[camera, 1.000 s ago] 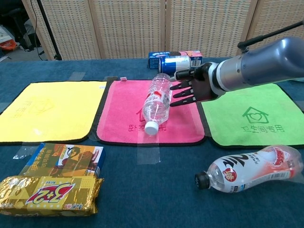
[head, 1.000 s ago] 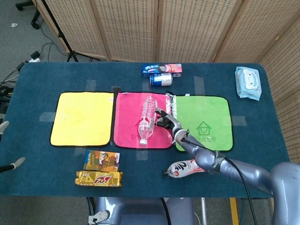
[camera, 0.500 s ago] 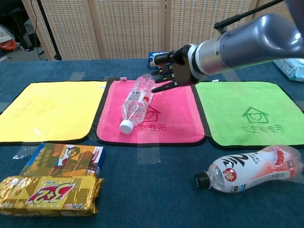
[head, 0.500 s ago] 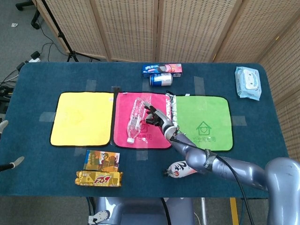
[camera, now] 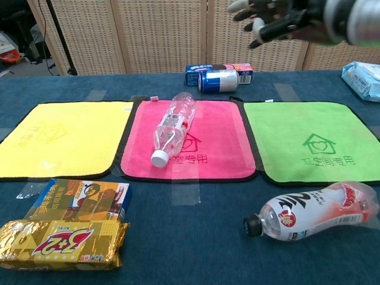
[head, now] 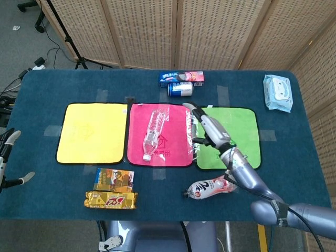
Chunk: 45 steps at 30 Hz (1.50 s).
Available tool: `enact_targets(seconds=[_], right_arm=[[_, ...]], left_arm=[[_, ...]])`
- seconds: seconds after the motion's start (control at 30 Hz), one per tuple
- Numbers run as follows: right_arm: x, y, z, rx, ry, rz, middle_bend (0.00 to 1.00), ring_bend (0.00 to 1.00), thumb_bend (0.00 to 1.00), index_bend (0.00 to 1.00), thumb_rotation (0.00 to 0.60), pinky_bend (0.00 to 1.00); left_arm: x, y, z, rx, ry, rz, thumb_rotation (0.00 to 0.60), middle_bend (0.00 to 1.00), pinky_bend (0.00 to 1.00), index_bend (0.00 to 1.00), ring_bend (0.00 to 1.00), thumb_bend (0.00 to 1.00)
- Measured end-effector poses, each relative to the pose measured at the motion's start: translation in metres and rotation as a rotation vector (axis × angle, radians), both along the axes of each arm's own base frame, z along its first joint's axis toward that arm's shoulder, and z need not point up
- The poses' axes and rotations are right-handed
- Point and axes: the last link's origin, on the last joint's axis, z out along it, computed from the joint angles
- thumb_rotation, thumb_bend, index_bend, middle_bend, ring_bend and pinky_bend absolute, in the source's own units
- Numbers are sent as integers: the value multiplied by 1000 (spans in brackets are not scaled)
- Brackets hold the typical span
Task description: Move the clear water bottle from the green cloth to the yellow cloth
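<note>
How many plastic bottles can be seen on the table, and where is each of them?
2. The clear water bottle lies on its side on the pink cloth. A bottle with a red and white label lies on the bare table in front of the green cloth. None seems hidden.

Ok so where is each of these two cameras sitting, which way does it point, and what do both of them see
Head view: high over the near table edge, looking down; shows the raised right hand and arm, and the left hand at the left border.
Chest view: low at the near edge, looking across toward the screens; only the right hand shows, up top.
Shared: the clear water bottle lying on the pink cloth.
</note>
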Motion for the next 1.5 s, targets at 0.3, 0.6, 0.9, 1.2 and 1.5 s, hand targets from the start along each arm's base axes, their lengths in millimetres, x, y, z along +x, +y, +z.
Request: enact_targets(seconds=[0.3, 0.6, 0.9, 1.2, 1.5], right_arm=[[-117, 55, 60, -483, 364, 128, 0, 0, 0, 0, 600, 0], [-208, 107, 76, -561, 456, 4, 0, 0, 0, 0, 600, 0], [-227, 117, 86, -567, 430, -38, 0, 0, 0, 0, 600, 0], [-234, 112, 94, -547, 373, -78, 0, 0, 0, 0, 600, 0], [-243, 107, 103, -565, 367, -124, 0, 0, 0, 0, 600, 0]], left_arm=[[29, 39, -16, -92, 82, -177, 600, 0, 0, 0, 0, 250], [73, 78, -51, -242, 186, -342, 600, 0, 0, 0, 0, 533], [141, 115, -111, -369, 338, -491, 600, 0, 0, 0, 0, 1000], [214, 138, -179, -403, 491, -640, 600, 0, 0, 52, 0, 1000], [252, 168, -233, -430, 521, -659, 600, 36, 6, 278, 43, 1000]])
